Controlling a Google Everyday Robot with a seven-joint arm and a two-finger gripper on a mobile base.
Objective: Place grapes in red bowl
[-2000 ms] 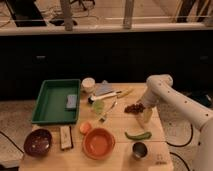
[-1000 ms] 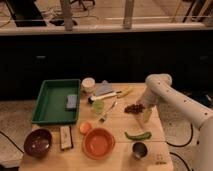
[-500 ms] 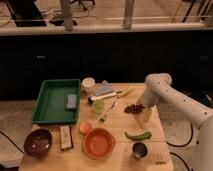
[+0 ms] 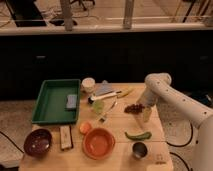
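Note:
The grapes (image 4: 133,108), a small dark red-purple bunch, lie on the wooden table (image 4: 120,150) right of centre. My gripper (image 4: 145,113) hangs open at the end of the white arm (image 4: 159,85), low over the table and right beside the bunch on its right side; whether it touches the grapes I cannot tell. The red bowl (image 4: 98,142), wide and orange-red, stands empty near the front edge, to the left of and nearer than the grapes.
A green pepper (image 4: 138,135) and a steel cup (image 4: 139,149) sit in front of the grapes. A green tray (image 4: 50,107) holds a sponge at left. A dark bowl (image 4: 37,142), a small box, an orange piece, utensils and a white cup crowd the left and middle.

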